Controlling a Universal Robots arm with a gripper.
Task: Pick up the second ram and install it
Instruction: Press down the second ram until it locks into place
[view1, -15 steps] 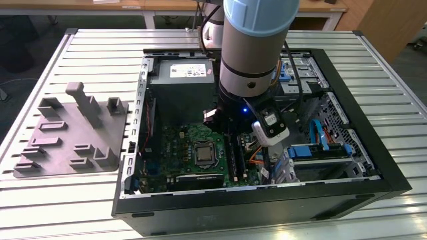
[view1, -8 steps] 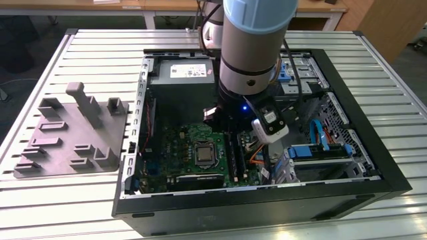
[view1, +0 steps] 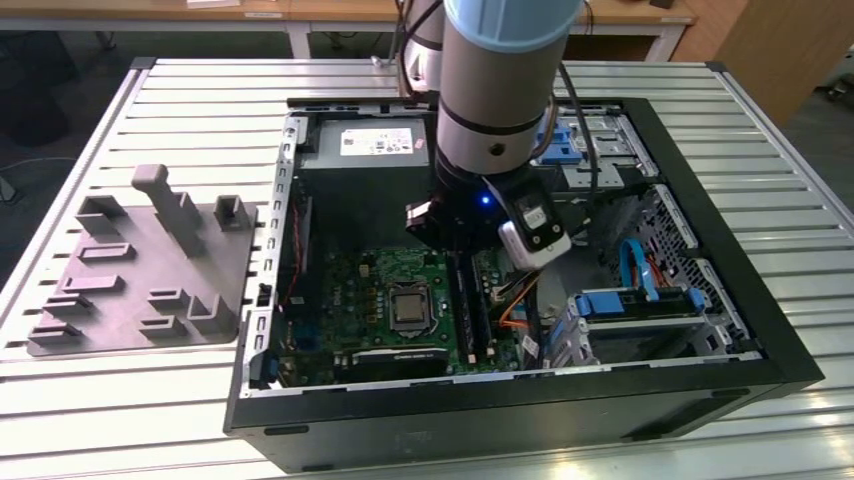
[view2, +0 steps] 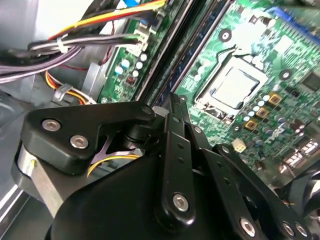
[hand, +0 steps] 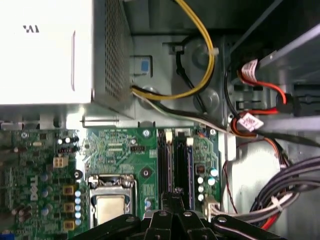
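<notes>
On the exterior view's left, a grey fixture tray with upright blocks lies flat on the slatted metal table, just beside the open computer case. Inside the case, the green motherboard covers the floor, with the square processor socket near its middle. To the right of the socket in the exterior view run the long black slot rails, and beyond them orange and yellow cables cross toward the blue drive brackets. The white power supply sits at the far end of the case from the socket.

The arm reaches down into the case directly above the slot rails, blocking the far end of them in the exterior view. The gripper hangs low over the rails beside the socket, and its fingers stand drawn together to a narrow tip in both wrist views.

The second ram appears as a dark blue-edged stick standing upright in one of the rails, on the side of the rails nearer the socket. It lies just beyond the fingertips, close to them. I cannot tell whether the fingers touch it or whether it is pressed fully home.
</notes>
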